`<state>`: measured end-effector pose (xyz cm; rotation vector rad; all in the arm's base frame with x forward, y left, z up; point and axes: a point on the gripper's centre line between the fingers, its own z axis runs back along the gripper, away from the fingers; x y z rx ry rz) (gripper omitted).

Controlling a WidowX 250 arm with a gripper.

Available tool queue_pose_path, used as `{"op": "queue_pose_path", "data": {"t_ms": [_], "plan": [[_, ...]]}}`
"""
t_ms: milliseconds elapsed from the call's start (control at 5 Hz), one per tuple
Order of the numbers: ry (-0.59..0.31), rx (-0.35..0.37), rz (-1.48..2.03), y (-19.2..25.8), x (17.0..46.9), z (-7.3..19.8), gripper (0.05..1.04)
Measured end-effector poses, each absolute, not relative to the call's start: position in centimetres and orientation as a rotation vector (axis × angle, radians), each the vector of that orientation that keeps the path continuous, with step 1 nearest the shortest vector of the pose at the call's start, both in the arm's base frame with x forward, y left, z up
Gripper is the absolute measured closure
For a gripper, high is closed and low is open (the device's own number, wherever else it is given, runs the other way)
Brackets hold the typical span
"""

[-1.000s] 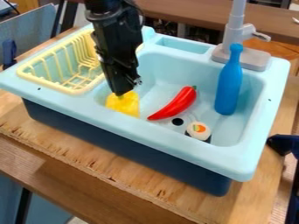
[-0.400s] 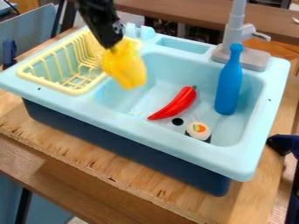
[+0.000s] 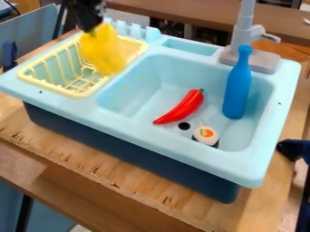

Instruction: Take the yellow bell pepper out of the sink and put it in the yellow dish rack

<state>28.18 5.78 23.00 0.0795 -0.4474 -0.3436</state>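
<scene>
- The pincer grips a yellow toy.
- Below it I see a dish rack.
- Well apart from it: red chili, toy sushi, blue bottle.

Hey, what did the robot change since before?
The gripper lifted the yellow toy out of the sink and carried it toward the picture's upper left, over the yellow rack, still in its jaws. The red pepper, blue bottle and sushi piece stayed put.
</scene>
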Motion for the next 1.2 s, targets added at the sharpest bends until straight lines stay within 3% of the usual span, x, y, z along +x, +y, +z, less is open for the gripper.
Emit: {"op": "queue_pose_path", "data": {"t_ms": [200,400,600,1200], "plan": [[-0.367,0.206,-0.268,8.1,28.3,24.1,1.016],[-0.382,0.206,-0.192,10.1,27.8,24.8,1.016],[-0.374,0.196,-0.148,10.9,27.5,24.6,1.016],[-0.262,0.051,-0.104,12.7,29.1,17.8,1.018]]}}
